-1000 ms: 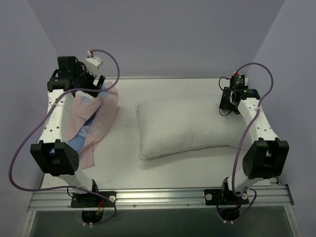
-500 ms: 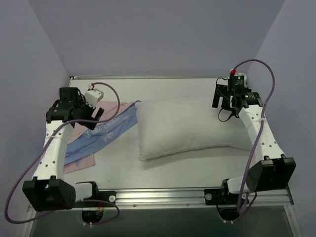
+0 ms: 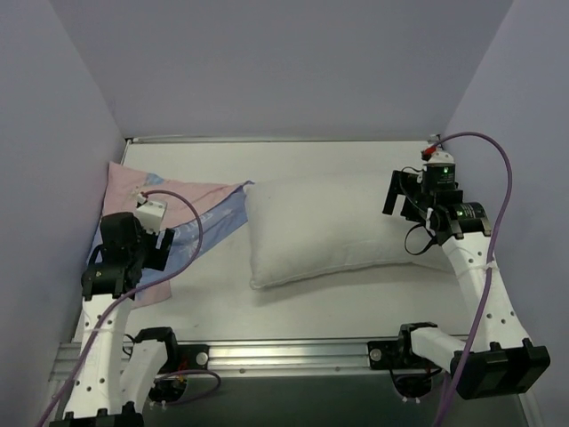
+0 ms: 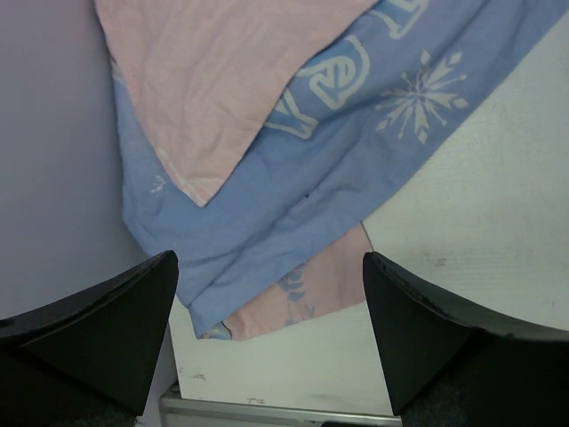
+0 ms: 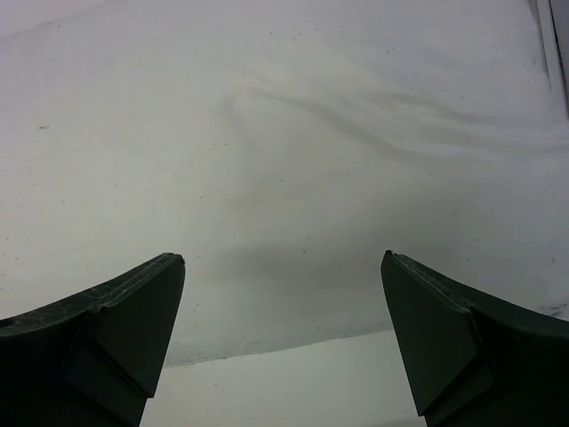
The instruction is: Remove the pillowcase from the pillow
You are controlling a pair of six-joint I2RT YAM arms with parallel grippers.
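The pillowcase (image 3: 191,227), light blue with white snowflakes and a pink reverse, lies flat and crumpled at the table's left, apart from the pillow. It also shows in the left wrist view (image 4: 293,151). The plain white pillow (image 3: 329,227) lies bare in the middle of the table and fills the right wrist view (image 5: 284,151). My left gripper (image 3: 147,253) is open and empty, hovering over the pillowcase's near edge (image 4: 271,271). My right gripper (image 3: 404,200) is open and empty, above the pillow's right end (image 5: 283,267).
The white table (image 3: 311,311) ends at a metal rail (image 3: 293,356) at the near edge. Lilac walls (image 3: 53,133) close in on the left, back and right. Purple cables loop off both arms.
My left gripper drew back toward the near left; the cloth now lies spread on the table. My right arm pulled back and rose a little.
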